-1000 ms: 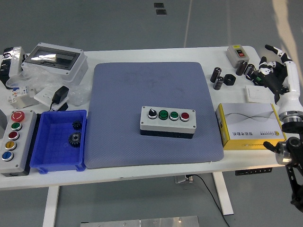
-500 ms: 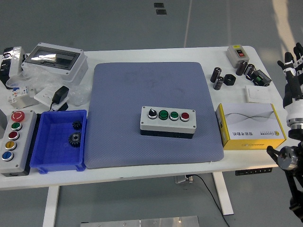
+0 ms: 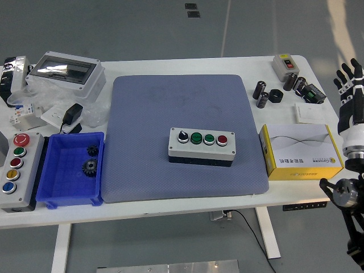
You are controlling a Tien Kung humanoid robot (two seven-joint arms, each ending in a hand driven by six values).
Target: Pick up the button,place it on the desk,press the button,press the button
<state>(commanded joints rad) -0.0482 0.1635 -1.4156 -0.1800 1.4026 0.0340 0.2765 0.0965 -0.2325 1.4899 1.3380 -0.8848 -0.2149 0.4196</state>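
Button box: a grey box (image 3: pixel 201 146) with a black knob, two green buttons and one red, set flat on the blue mat (image 3: pixel 182 102), a little below its middle.
Progress: picking up and placing are judged done, as the box sits on the desk. No sign of a press can be read from the box; both presses are counted as possibly left.
Right hand: the right hand (image 3: pixel 348 79) is held up off the table's right edge, well apart from the box, fingers spread, nothing held.
Left hand: not seen.
Near the box: a yellow carton (image 3: pixel 301 152) just right of the mat; a blue bin (image 3: pixel 57 187) with two gears (image 3: pixel 90 162) just left of it.
Left edge: a second box with five coloured buttons (image 3: pixel 16 165); a clear-lidded case (image 3: pixel 65 71), bags and a plug behind.
Far right: a small switch box (image 3: pixel 284 64) and dark cylinders (image 3: pixel 263 94).
Surface: a white table (image 3: pixel 170 63), mat covering the middle.
Room: grey floor (image 3: pixel 142 28), with a cable hanging below the table.
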